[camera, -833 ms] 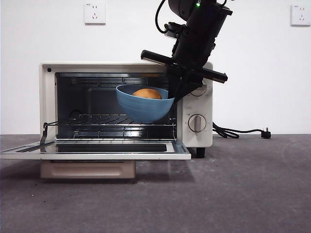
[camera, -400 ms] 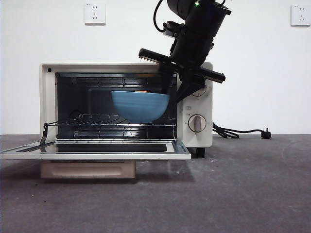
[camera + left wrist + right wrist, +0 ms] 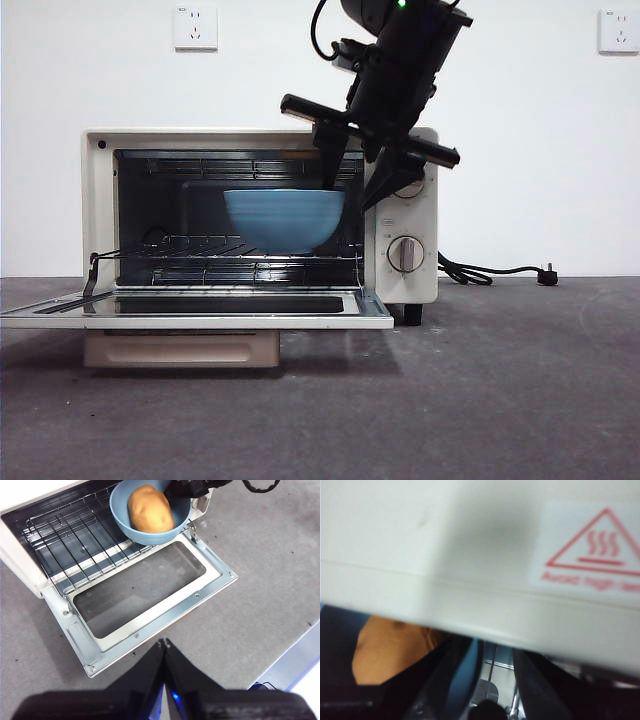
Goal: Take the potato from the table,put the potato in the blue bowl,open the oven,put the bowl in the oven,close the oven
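Potato [image 3: 150, 509] sits inside the blue bowl [image 3: 284, 218], and the bowl rests level in the mouth of the oven [image 3: 100, 205], on the wire rack [image 3: 200, 245]. From the front the bowl's rim hides the potato; the left wrist view shows it lying golden-brown in the bowl's hollow. The right gripper [image 3: 350, 185] reaches down from above at the oven's right side, its jaws part open at the bowl's right rim, one inside the bowl and one outside. In the right wrist view the oven's cream top [image 3: 470, 570] with a red heat-warning label [image 3: 592, 547] fills most of the frame, blurred, with the potato and the bowl's blue rim showing beneath it between the dark jaws.

The oven door [image 3: 200, 310] hangs fully open, lying flat and level over the bench [image 3: 480, 400], its glass window facing up. Two round knobs sit on the oven's right panel, the upper one partly behind the gripper, the lower knob [image 3: 405, 253] in clear view. A black power cord [image 3: 490, 272] trails across the bench to the right of the oven.

The left gripper [image 3: 164, 647] hovers high above the bench in front of the open door, well apart from the bowl, its jaws pressed together at the tips.
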